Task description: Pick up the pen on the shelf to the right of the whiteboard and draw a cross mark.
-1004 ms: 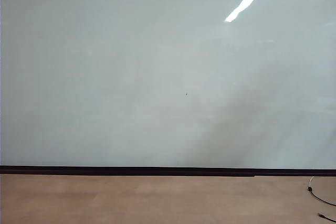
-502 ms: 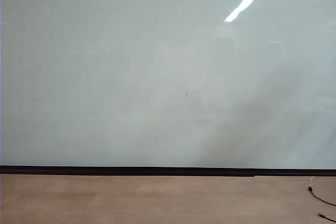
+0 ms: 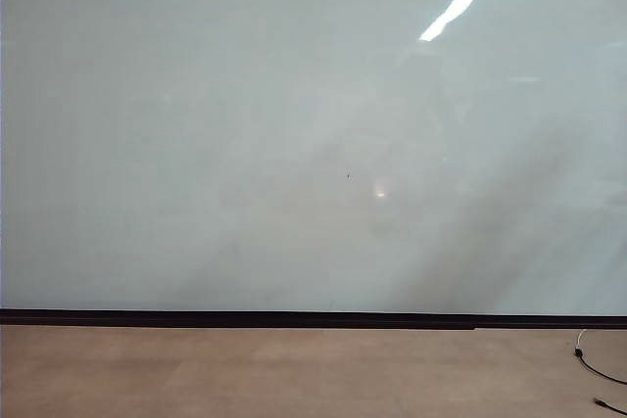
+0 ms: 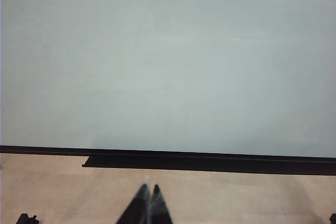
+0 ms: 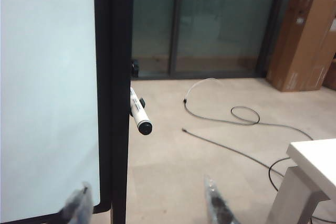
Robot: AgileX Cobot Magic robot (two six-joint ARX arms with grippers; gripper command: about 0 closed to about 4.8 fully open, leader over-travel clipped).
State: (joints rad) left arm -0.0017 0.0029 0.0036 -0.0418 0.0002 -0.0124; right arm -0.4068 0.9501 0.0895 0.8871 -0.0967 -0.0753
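The whiteboard [image 3: 245, 124] fills the exterior view, and neither gripper shows there. In the right wrist view its black frame edge [image 5: 119, 77] stands upright, and the pen [image 5: 138, 110], white-barrelled with a dark end cap, sticks out from behind it. The shelf is hidden by the frame. My right gripper [image 5: 147, 203] is open and empty, some way short of the pen, with one blurred finger in front of the board and the other [image 5: 216, 203] over the floor. My left gripper [image 4: 148, 188] is shut and empty above the tan surface, facing the board [image 4: 168, 56]. No cross mark is in view.
A tiny dark speck [image 3: 348, 176] sits on the board. A thin black cable [image 3: 591, 364] lies on the tan surface at the lower right. Beyond the board are floor cables [image 5: 241, 116], a white table corner [image 5: 315, 158], a cardboard box [image 5: 304, 40] and glass doors [image 5: 210, 19].
The dim shadow on the board's right half has shifted, and a small bright glint has appeared near the middle. No arm has entered the exterior view.
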